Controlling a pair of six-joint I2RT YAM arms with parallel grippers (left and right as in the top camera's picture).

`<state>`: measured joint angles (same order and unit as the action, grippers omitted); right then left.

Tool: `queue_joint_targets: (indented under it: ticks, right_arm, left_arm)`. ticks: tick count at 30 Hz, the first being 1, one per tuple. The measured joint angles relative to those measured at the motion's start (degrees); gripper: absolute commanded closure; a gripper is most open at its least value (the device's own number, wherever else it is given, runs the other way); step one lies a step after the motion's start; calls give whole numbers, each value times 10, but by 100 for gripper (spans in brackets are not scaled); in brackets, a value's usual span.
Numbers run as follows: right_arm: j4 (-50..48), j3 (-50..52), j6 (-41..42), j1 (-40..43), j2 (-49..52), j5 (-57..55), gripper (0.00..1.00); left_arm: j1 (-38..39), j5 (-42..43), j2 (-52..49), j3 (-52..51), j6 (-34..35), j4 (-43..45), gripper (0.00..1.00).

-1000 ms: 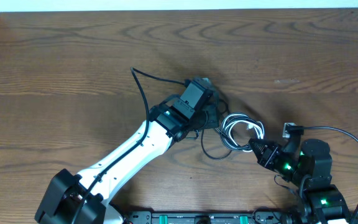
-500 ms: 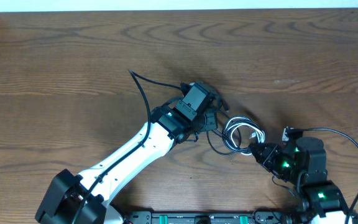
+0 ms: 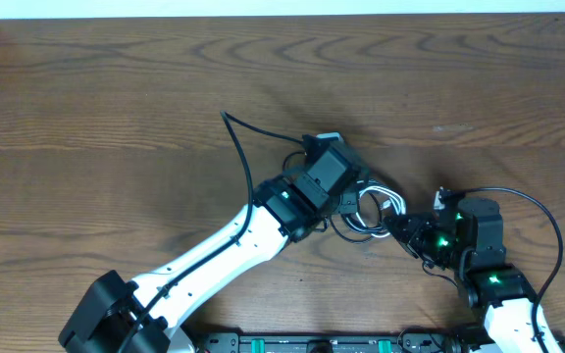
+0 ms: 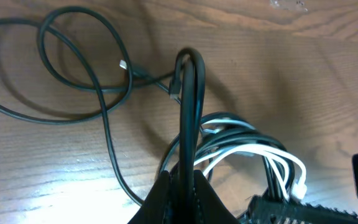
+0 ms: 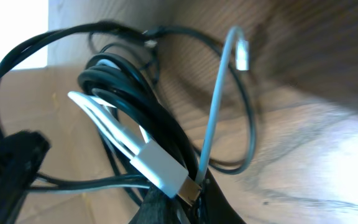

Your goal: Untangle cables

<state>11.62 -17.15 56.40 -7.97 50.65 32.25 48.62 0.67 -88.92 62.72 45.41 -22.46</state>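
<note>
**Surface.** A dark brown wood-grain table point(image 3: 116, 118) with a pale strip along its far edge. In the overhead view the two arms meet a little right of centre, towards the near side.

**Task item.** The cable tangle point(image 3: 369, 208), thin black cords bunched with one white, sits between the two grippers. The left wrist view shows a thin black cable point(image 4: 188, 93) doubled into a narrow bend that stands up from the fingertips. Further lengths of black cord lie as loose overlapping loops flat on the wood, with a small silver-tipped plug point(image 4: 123, 64) among them. The thin white cable point(image 4: 253, 151) runs in several passes through the dark coils beside that bend.

**Left gripper** point(image 4: 183, 182). Jaws together, clamped on the doubled bend of black cable.

**Right gripper** point(image 5: 182, 198). Jaws together, pinching the cable tangle at the point where a white rectangular plug point(image 5: 161, 171) lies against the black coils. Which strand sits between the pads cannot be told. Another white strand rises free and ends in a small connector point(image 5: 242, 55).

**Other.** A thicker black wire point(image 3: 238, 147) arcs off the left arm over the table.
</note>
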Motion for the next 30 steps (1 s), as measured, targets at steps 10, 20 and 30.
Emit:
queue_joint_targets:
  ticks: [10, 20, 30]
  right_arm:
    - [-12, 0, 31, 0, 1, 97, 99]
    - [-13, 0, 95, 0, 1, 143, 99]
    - [-41, 0, 172, 0, 1, 186, 99]
  left_arm:
    - [17, -42, 0, 0, 0, 0, 92]
    - [18, -43, 0, 0, 0, 0, 92]
    - [37, -54, 0, 0, -1, 0, 92]
